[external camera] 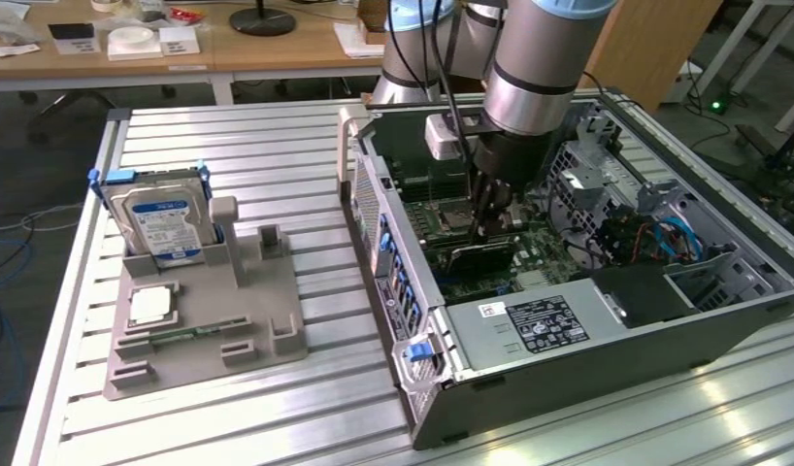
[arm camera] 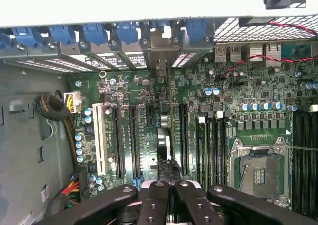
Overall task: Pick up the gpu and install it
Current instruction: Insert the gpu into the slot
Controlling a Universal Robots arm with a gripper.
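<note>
I've got the pincer (arm camera: 168, 195) clenched on the top edge of the card (arm camera: 164, 148), which hangs straight below it inside the computer case (external camera: 411, 282), long axis running along the slots (arm camera: 133, 140) beside it.

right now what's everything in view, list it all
computer case: one, grey, open, exterior view's right
motherboard: one, green, inside the case
gpu: one, dark, standing edge-on in a motherboard slot
hard drive: one, blue-white label, upright in the holder
holder: one, grey, exterior view's left
silver chip: one, on the holder
table: one, slatted metal
gripper: one, black fingers shut on the gpu
</note>
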